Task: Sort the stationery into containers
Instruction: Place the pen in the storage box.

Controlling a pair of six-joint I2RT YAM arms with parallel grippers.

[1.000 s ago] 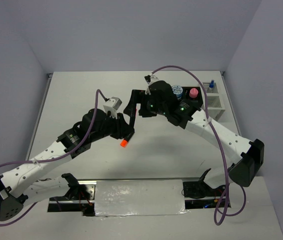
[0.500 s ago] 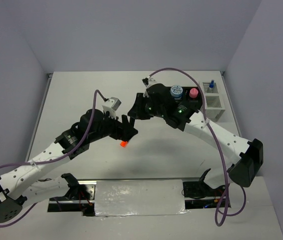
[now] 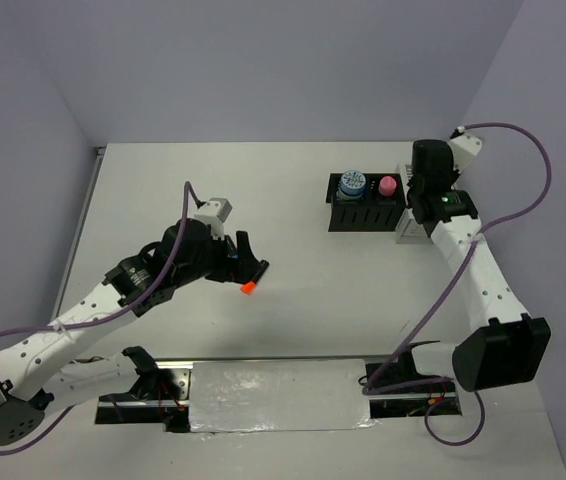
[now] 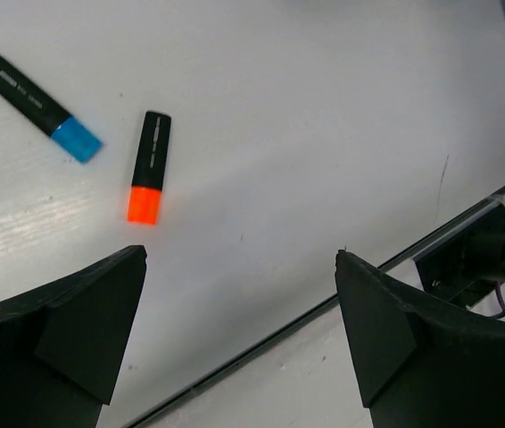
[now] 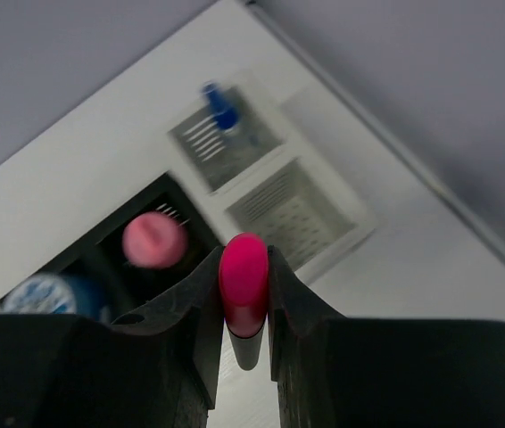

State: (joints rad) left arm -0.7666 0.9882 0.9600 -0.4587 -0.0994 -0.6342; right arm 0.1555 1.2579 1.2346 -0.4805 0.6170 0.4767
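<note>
My right gripper [image 5: 244, 259] is shut on a pink-capped marker [image 5: 244, 290], cap pointing up over the white slatted box [image 5: 299, 207]. A blue-capped marker [image 5: 221, 105] stands in that box's far cell. The black organiser [image 3: 366, 212] holds a patterned tape roll [image 3: 352, 183] and a pink tube [image 3: 388, 186]. In the top view the right gripper [image 3: 421, 203] hangs over the box, hiding most of it. My left gripper [image 4: 240, 252] is open and holds nothing, above the table. An orange-capped marker [image 4: 149, 168] and a cyan-capped marker [image 4: 40, 95] lie flat beyond it.
The table's near edge with a dark strip [image 4: 324, 308] runs under the left gripper. The orange cap [image 3: 247, 287] shows just in front of the left gripper [image 3: 246, 260]. Purple cables loop over both arms. The right side wall stands close to the white box.
The grippers met at the table's middle. The right one shut on the pink-capped marker and swung right over the box. The left one opened and drew back slightly.
</note>
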